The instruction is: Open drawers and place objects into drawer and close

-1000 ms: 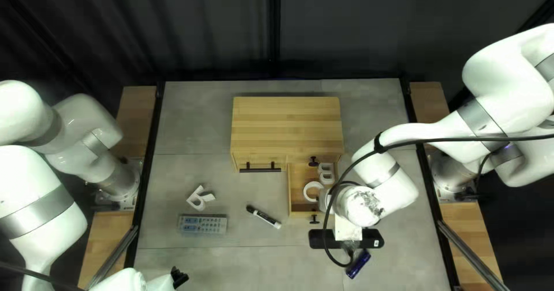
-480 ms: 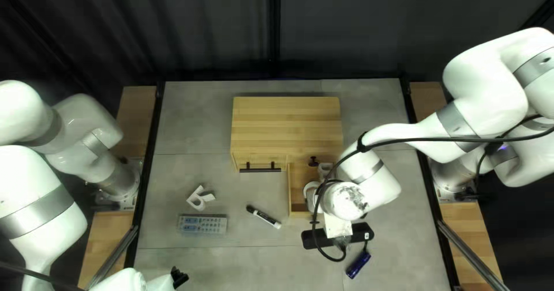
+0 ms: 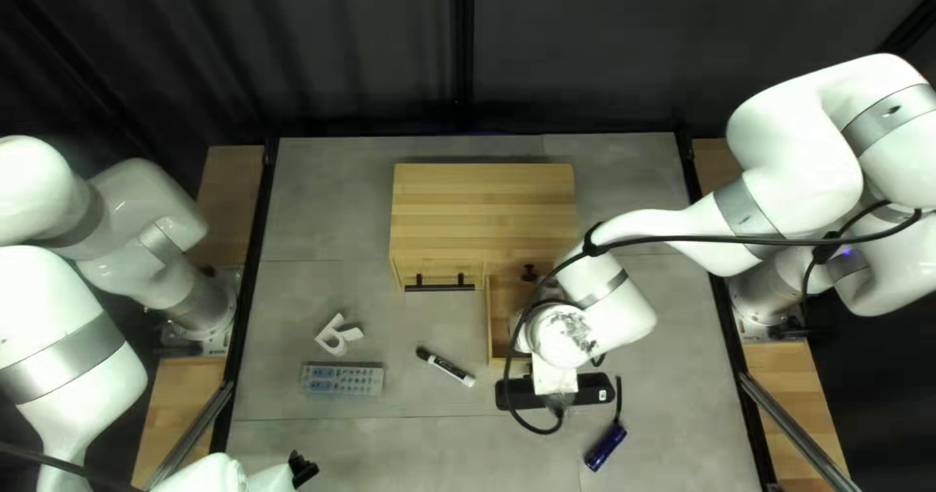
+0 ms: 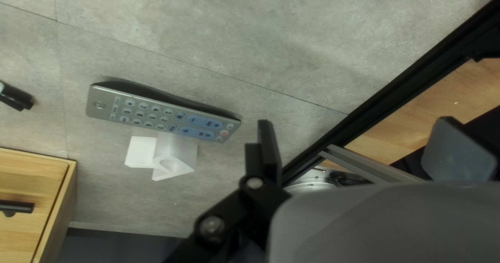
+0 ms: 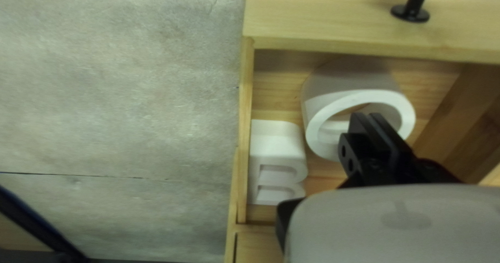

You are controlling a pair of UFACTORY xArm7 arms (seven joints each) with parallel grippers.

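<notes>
In the top left view my left gripper (image 3: 303, 469) hangs at the near edge; in the left wrist view my left gripper (image 4: 362, 143) is open and empty. Remote (image 4: 164, 114) and white R-shaped block (image 4: 174, 156) lie beyond it. My right gripper (image 3: 554, 377) is over the pulled-out right drawer (image 3: 495, 326), its fingers hidden by the wrist. In the right wrist view my right gripper (image 5: 371, 119) is shut, holding nothing, its tips overlapping the white ring (image 5: 315, 130) in view. Beside the ring, a white B-shaped block (image 5: 276, 148) sits in the drawer.
A marker (image 3: 446, 366) lies left of the open drawer. The wooden cabinet (image 3: 485, 209) stands at the back middle, its left drawer (image 3: 439, 274) closed. A blue object (image 3: 605, 448) with a black strap rests near the front right. A black cable (image 3: 702, 243) loops along the right arm.
My right arm has moved left across the open drawer, covering the ring and the B-shaped block in the top left view. The left arm has stayed still.
</notes>
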